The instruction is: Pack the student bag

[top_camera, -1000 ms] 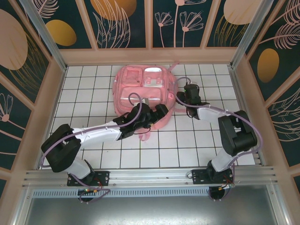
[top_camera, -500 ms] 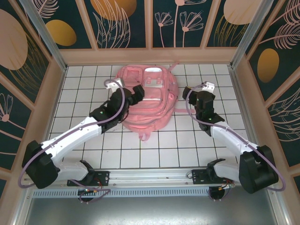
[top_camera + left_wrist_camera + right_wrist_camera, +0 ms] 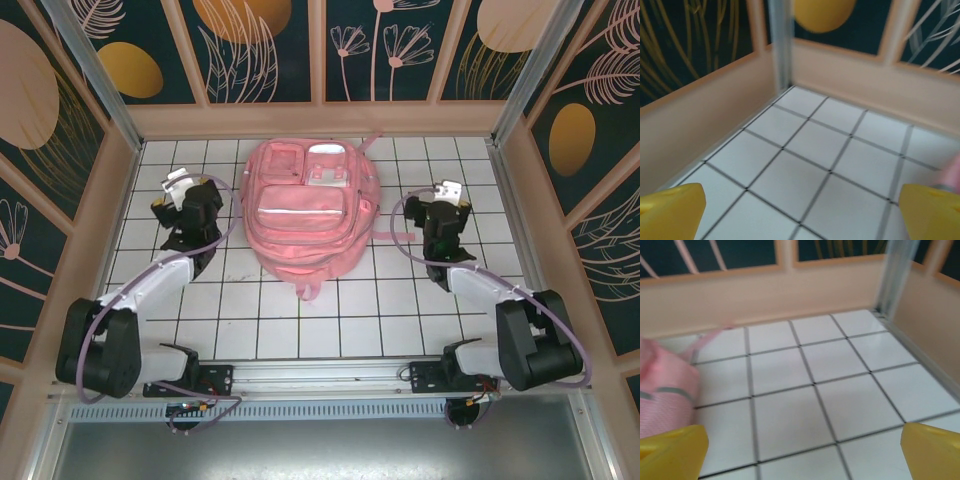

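Compared with a second ago, both arms are no longer over the student bag (image 3: pixel 305 215): the left arm is now off to the left of it and the right arm off to the right, and neither one touches it. The bag lies flat on the tiled table (image 3: pixel 400 300), toward the far wall, with its front pockets and the pale stripe facing up and a strap end showing at its near edge. The left gripper (image 3: pixel 800 220) has its yellow fingers (image 3: pixel 670 210) spread wide and holds nothing; it looks away from the bag to the far corner on the left. The right gripper (image 3: pixel 802 455) is also spread wide and empty, with only floor tiles between its fingers (image 3: pixel 670 450) and the side of the bag just to its left. In my judgement the work on the bag itself is finished or between two steps, because the pockets look flat and closed from above, though I cannot check each zip. If a zip is still open, the next move calls for one arm to come back over the bag, bring its fingers close together around the small pull, and for the other arm to hold the soft fabric, which otherwise gives way.
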